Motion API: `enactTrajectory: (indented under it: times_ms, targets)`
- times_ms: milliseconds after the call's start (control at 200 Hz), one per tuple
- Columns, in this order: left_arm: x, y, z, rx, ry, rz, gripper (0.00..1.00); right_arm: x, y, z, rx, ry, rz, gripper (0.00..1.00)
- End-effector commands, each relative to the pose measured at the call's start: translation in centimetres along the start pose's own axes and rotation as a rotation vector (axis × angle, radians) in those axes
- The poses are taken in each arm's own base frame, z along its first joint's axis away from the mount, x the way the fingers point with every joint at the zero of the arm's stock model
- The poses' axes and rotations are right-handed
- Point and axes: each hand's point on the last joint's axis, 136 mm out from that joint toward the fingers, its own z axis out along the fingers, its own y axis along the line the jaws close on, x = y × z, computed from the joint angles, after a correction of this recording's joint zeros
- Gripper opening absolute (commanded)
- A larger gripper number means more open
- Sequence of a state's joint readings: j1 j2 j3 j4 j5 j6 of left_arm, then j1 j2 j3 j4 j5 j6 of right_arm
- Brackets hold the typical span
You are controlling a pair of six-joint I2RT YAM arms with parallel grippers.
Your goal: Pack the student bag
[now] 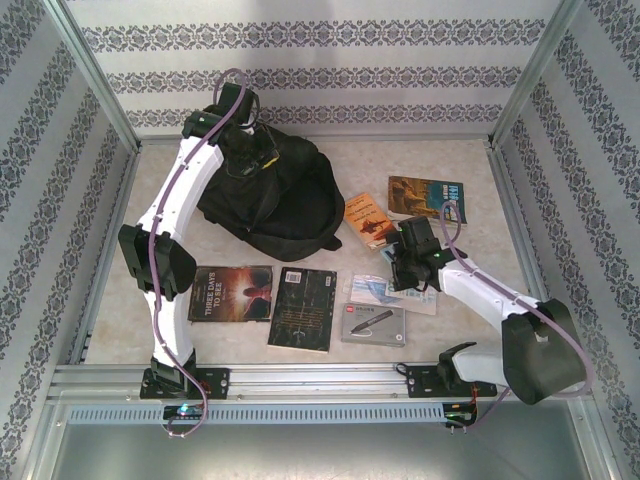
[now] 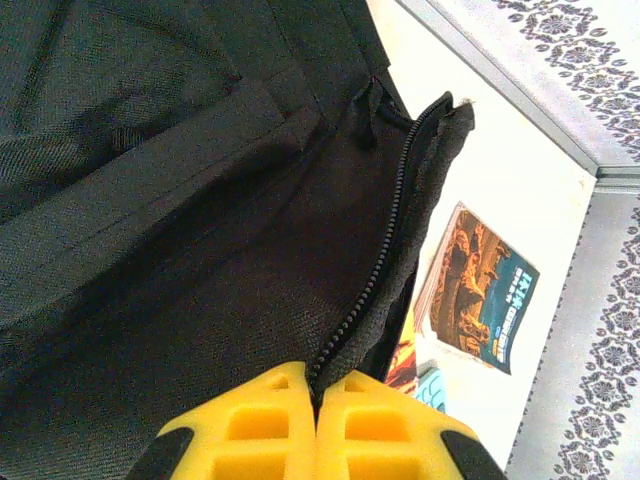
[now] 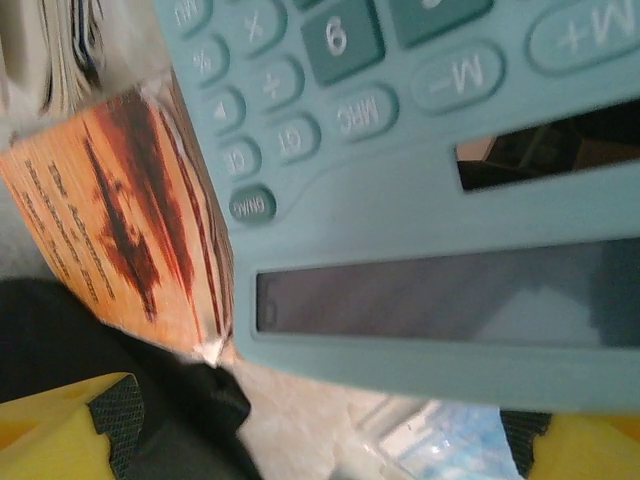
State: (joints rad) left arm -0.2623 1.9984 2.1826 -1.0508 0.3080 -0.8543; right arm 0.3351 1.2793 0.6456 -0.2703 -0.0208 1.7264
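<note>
Top external view: student bag (image 1: 290, 200) lies a little left of centre on the surface (image 1: 385, 162), with books to its right and nearer.
Left gripper (image 2: 315, 395): fingers pressed together on the bag's zip edge, lifting the flap.
Right gripper (image 3: 320, 440): jaws wide apart just over a teal calculator (image 3: 420, 150) that sits beside an orange book (image 3: 130, 220). I can't tell whether they touch it.
Step in hand: probably picking up the calculator.
Doing it well: straddle its narrow width squarely, stay clear of the book's edge, close gently, and hold the bag's flap high so the mouth gapes.
</note>
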Motion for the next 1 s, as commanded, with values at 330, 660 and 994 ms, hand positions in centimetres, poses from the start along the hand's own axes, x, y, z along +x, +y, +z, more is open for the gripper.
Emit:
enactTrajectory:
  times_ms: [330, 660, 994]
  targets:
    - [2.0, 1.0, 0.4, -0.029, 0.065, -0.027, 0.00, -10.3, -2.0, -2.9, 0.004, -0.218, -0.035, 0.71]
    - [2.5, 1.1, 0.3, -0.031, 0.066, -0.019, 0.00, -9.4, 0.0, -4.8, -0.185, -0.057, -0.045, 0.75]
    - [2.4, 1.2, -0.1, -0.031, 0.055, -0.016, 0.00, -9.6, -2.6, -2.5, -0.198, -0.009, 0.045, 0.61]
